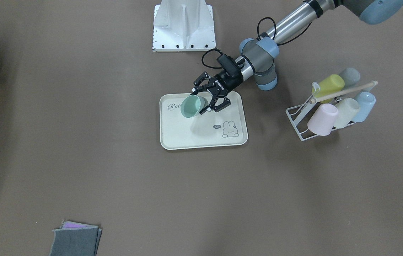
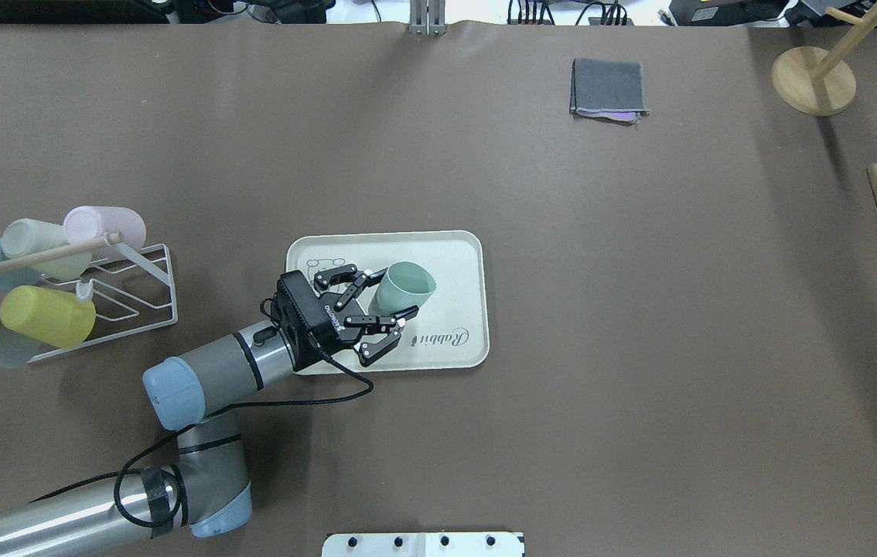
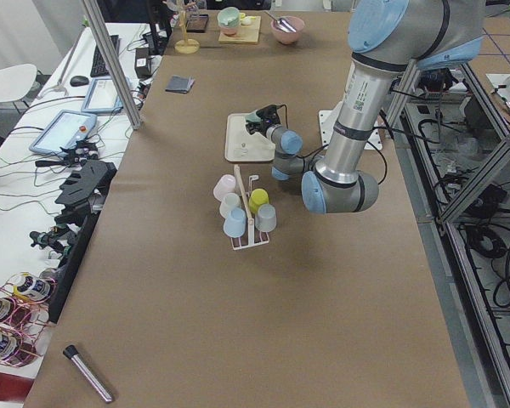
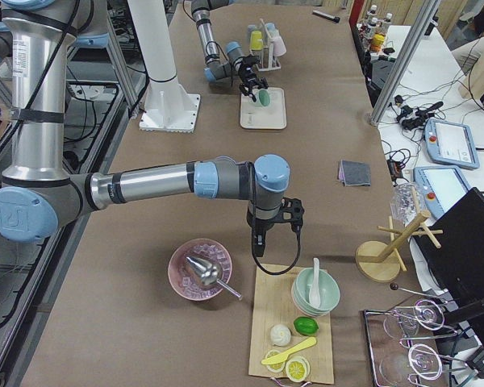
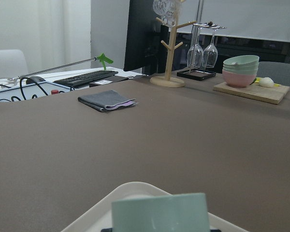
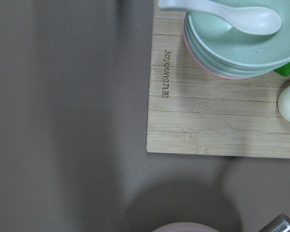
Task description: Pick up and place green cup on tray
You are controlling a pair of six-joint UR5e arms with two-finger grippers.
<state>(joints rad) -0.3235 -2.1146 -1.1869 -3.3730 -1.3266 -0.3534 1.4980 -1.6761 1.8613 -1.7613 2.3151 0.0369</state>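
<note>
The mint green cup (image 1: 191, 106) is tilted on its side in my left gripper (image 1: 204, 99), open mouth pointing away from the wrist. It hangs just over the "Rabbit" end of the cream tray (image 1: 187, 139) and casts a shadow on it. In the overhead view the left gripper (image 2: 388, 295) is shut on the green cup (image 2: 405, 288) above the tray (image 2: 458, 259). The cup's base (image 5: 159, 213) fills the bottom of the left wrist view. My right gripper (image 4: 258, 244) shows only in the exterior right view, far from the tray; it is open.
A white wire rack (image 1: 299, 122) holds several pastel cups beside the tray, also in the overhead view (image 2: 137, 298). A folded grey cloth (image 2: 609, 89) lies far across. A wooden board (image 6: 222, 116) with stacked bowls (image 6: 241, 46) lies under the right wrist. The white robot base (image 1: 183, 26) is behind the tray.
</note>
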